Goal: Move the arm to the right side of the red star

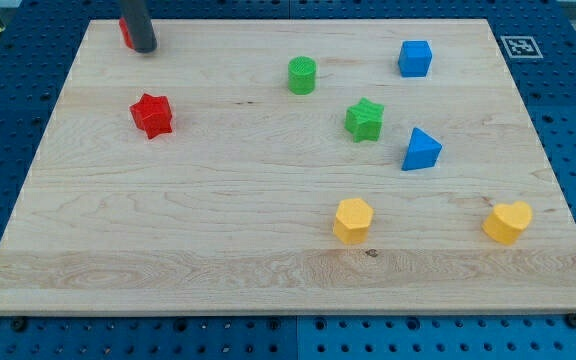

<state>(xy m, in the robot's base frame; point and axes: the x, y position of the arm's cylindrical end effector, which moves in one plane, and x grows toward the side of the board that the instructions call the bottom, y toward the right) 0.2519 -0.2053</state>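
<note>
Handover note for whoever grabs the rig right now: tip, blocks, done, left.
My tip: near the board's top-left edge, up and slightly to the view's left of the red star, apart from it. A red block, shape hidden, sits right against the rod's left.
Red star: on the board's left, standing alone.
Done: nothing visible; tip is not at the star's right.
Left: bring the tip down past the star to its right side, probably swinging right first to avoid nudging it. The green cylinder is well clear.
</note>
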